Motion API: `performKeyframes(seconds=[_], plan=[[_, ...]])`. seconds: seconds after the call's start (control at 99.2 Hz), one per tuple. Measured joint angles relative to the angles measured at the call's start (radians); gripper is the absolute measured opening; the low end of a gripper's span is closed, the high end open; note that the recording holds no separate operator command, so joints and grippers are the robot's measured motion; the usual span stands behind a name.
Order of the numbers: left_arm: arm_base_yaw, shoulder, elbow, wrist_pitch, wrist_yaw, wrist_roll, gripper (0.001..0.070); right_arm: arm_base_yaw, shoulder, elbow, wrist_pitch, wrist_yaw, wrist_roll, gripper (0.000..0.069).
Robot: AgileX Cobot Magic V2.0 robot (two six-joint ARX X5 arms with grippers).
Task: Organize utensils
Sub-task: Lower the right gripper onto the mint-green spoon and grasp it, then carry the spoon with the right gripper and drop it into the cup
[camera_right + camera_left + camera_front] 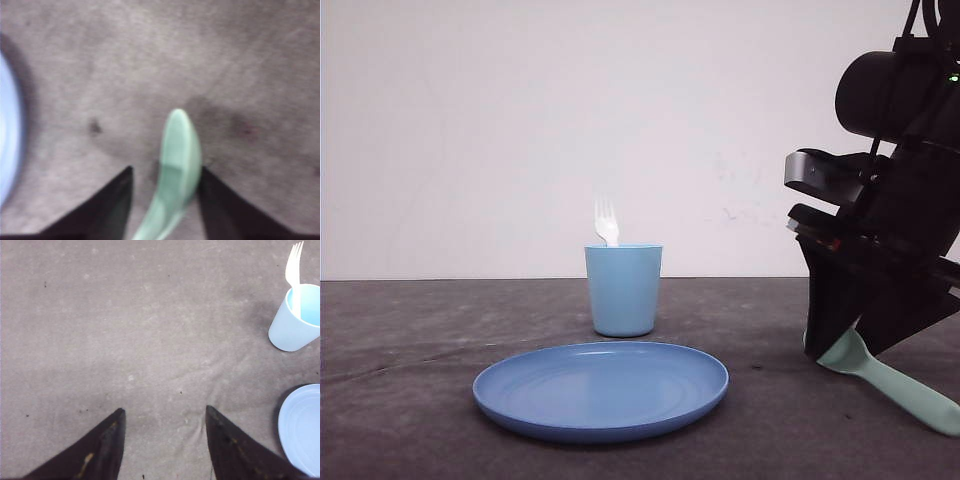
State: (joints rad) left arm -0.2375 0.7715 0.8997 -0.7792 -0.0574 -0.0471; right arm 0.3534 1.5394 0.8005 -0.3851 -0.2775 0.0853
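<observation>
Grey table, fork in cup, right wrist: spoon between fingers

One fork, one spoon, one cup, one plate, two grippers.

Fork in the cup, spoon at the right

We see the small white fork standing upright, tines up, handle inside the light blue cup behind the plate. We find the mint-green spoon low at the desk's right side, tilted, thick handle slanting toward the near right edge, its bowl between the right gripper fingers.
</observation>
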Motion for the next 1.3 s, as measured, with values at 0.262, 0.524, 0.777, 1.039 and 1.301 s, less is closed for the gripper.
performKeyframes(seconds=[0.262,0.524,0.777,1.039,1.301], plan=[[0.000,0.000,0.000,0.000,0.000,0.002,0.0304,0.000,0.003,0.000,0.016,0.021,0.002,0.0037],[0.000,0.000,0.000,0.001,0.000,0.002,0.0304,0.006,0.003,0.038,0.045,0.003,0.002,0.0031],[0.000,0.000,0.000,0.000,0.000,0.002,0.0304,0.019,0.003,0.235,0.079,-0.148,0.029,0.0031],[0.000,0.000,0.000,0.001,0.000,0.002,0.0304,0.066,-0.001,0.322,0.365,-0.196,0.054,0.0031],[0.000,0.000,0.000,0.000,0.000,0.002,0.0304,0.128,0.032,0.321,0.672,-0.115,0.022,0.0031]])
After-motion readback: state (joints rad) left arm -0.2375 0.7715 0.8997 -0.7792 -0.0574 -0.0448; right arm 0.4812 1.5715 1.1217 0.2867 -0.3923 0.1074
